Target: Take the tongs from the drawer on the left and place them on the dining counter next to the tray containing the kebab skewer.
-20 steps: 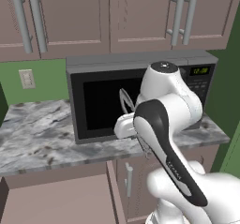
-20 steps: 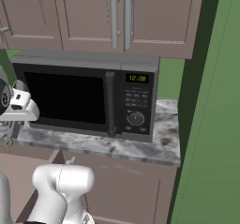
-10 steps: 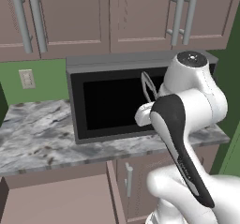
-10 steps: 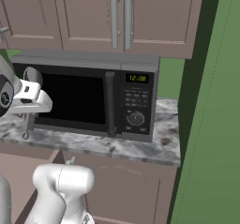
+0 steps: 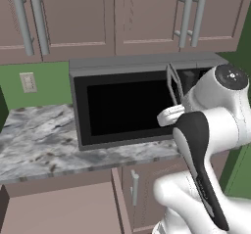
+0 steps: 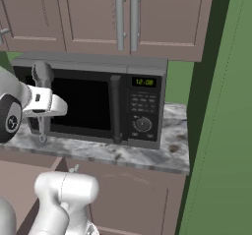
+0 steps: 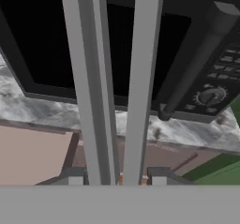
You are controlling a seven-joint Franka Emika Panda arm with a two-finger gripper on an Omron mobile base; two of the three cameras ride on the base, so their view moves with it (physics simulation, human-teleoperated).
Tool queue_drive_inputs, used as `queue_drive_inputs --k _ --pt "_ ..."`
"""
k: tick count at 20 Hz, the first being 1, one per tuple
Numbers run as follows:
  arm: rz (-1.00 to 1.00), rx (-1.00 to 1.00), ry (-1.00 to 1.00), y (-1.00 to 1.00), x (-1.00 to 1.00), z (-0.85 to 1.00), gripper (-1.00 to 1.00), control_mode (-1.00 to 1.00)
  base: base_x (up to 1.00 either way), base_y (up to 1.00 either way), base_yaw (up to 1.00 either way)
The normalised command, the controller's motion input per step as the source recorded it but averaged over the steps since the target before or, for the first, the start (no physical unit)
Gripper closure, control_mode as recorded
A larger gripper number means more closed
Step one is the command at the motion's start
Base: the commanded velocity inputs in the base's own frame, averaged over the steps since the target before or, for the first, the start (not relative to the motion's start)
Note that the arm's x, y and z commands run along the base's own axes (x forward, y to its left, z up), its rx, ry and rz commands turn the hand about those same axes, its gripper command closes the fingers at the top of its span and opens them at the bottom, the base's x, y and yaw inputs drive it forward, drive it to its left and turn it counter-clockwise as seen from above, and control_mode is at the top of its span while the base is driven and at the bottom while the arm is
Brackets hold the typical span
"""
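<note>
Holding the tongs [image 7: 110,87] in our closed gripper [image 7: 115,178], we face a microwave [image 6: 98,106] whose green clock display [image 6: 144,82] reads 12:08.

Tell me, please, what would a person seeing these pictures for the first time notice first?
First, the slim grey tongs, held upright in the shut tool, standing in front of the black microwave. Next, the white arm rising at the right of the left base view. Below the marble counter, the brown drawer stands open.
</note>
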Motion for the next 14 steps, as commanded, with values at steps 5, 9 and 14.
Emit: queue_drive_inputs --k 5,9,14 --pt "-0.03 0.0 -0.01 -0.27 0.0 0.43 1.0 -1.0 0.0 0.0 0.0" --pt "0.0 0.0 0.06 -0.3 0.0 0.45 1.0 -1.0 0.0 0.0 0.0" --pt "-0.05 0.0 0.01 -0.32 0.0 0.08 1.0 -1.0 0.0 0.0 0.0"
